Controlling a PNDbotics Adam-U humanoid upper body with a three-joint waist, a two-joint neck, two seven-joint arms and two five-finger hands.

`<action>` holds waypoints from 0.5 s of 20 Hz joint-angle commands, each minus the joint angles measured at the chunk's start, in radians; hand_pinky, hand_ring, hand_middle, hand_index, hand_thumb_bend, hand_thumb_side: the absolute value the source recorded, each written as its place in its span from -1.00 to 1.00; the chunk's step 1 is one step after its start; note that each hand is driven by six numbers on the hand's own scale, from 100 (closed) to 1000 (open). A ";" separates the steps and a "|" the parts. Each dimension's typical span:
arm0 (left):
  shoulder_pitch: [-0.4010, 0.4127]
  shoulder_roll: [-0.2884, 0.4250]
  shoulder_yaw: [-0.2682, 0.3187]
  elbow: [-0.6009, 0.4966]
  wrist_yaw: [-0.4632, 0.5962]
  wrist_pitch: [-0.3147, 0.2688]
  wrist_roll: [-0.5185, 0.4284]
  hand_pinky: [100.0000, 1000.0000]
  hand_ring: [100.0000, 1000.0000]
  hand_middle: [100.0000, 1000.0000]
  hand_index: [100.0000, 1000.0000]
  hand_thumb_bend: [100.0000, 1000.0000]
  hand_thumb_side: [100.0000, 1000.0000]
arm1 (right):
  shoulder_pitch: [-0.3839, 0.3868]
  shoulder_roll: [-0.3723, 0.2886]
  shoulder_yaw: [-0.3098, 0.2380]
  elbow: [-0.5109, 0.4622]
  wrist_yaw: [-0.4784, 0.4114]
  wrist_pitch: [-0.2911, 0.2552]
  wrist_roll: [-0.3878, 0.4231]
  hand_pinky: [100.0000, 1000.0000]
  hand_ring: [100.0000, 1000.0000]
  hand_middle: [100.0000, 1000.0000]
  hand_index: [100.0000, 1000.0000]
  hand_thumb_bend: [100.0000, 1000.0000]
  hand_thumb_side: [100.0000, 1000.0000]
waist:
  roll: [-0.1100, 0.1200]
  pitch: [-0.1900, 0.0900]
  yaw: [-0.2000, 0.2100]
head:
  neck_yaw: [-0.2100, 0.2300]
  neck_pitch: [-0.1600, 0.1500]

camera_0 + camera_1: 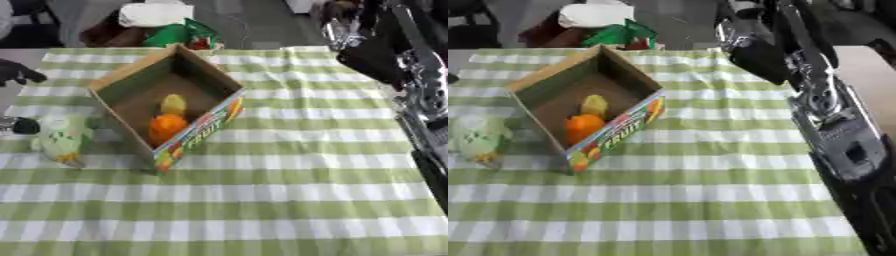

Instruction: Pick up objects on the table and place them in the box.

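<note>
An open cardboard box (131, 75) with a fruit print on its front wall stands left of centre on the green checked cloth. Inside it lie an orange fruit (166, 127) and a yellow one (173, 105). A pale green soft toy (61, 140) sits on the cloth just left of the box. My right hand (374, 59) shows as a dark shape raised at the upper right, well away from the box. At the left edge, beyond the toy, is the dark shape of my left hand (19, 72).
Past the table's far edge lie a green bag (179, 32) and a white bundle (153, 14). My right arm (833, 125) runs down the right side. A small dark and silver part of my left hand shows at the left edge by the toy.
</note>
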 commanded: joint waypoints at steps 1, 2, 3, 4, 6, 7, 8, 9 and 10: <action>-0.024 0.006 0.005 0.010 0.010 -0.155 -0.158 0.49 0.71 0.72 1.00 0.53 1.00 | -0.013 -0.009 -0.003 -0.019 -0.001 0.004 -0.001 0.54 0.69 0.42 0.73 -1.00 -0.45 | 0.004 -0.012 -0.002 | 0.004 -0.012; -0.025 0.004 0.004 0.013 0.008 -0.156 -0.157 0.49 0.71 0.72 1.00 0.53 1.00 | -0.014 -0.009 -0.003 -0.019 -0.002 0.005 0.000 0.54 0.69 0.42 0.73 -1.00 -0.45 | 0.004 -0.011 -0.002 | 0.005 -0.012; -0.027 0.001 0.002 0.017 0.004 -0.155 -0.159 0.53 0.73 0.77 1.00 0.62 1.00 | -0.014 -0.009 -0.003 -0.019 -0.002 0.005 0.000 0.54 0.69 0.42 0.73 -1.00 -0.45 | 0.004 -0.010 -0.003 | 0.005 -0.013; -0.030 -0.003 -0.002 0.023 -0.007 -0.152 -0.161 0.53 0.73 0.77 1.00 0.64 1.00 | -0.015 -0.008 -0.002 -0.019 -0.002 0.005 0.000 0.54 0.69 0.42 0.73 -1.00 -0.45 | 0.004 -0.009 -0.004 | 0.006 -0.015; -0.032 -0.012 -0.011 0.031 -0.032 -0.150 -0.160 0.54 0.74 0.79 1.00 0.65 1.00 | -0.015 -0.007 -0.002 -0.019 -0.002 0.007 0.000 0.54 0.69 0.42 0.73 -1.00 -0.45 | 0.004 -0.008 -0.006 | 0.007 -0.017; -0.031 -0.015 -0.015 0.035 -0.042 -0.152 -0.158 0.55 0.74 0.80 1.00 0.65 1.00 | -0.015 -0.006 -0.002 -0.019 -0.002 0.008 0.000 0.54 0.69 0.42 0.73 -1.00 -0.45 | 0.004 -0.007 -0.006 | 0.007 -0.018; -0.030 -0.019 -0.018 0.040 -0.048 -0.154 -0.155 0.54 0.74 0.80 1.00 0.63 1.00 | -0.014 -0.006 -0.002 -0.019 -0.002 0.009 0.000 0.54 0.69 0.42 0.73 -1.00 -0.45 | 0.004 -0.007 -0.007 | 0.007 -0.019; -0.028 -0.021 -0.021 0.045 -0.052 -0.157 -0.151 0.54 0.74 0.80 1.00 0.63 1.00 | -0.014 -0.005 -0.002 -0.019 -0.002 0.010 -0.001 0.54 0.69 0.42 0.73 -1.00 -0.45 | 0.005 -0.007 -0.006 | 0.007 -0.019; -0.026 -0.022 -0.023 0.049 -0.055 -0.157 -0.147 0.55 0.74 0.81 1.00 0.61 1.00 | -0.013 -0.004 -0.002 -0.019 -0.002 0.010 -0.001 0.54 0.69 0.42 0.73 -1.00 -0.46 | 0.005 -0.007 -0.006 | 0.007 -0.022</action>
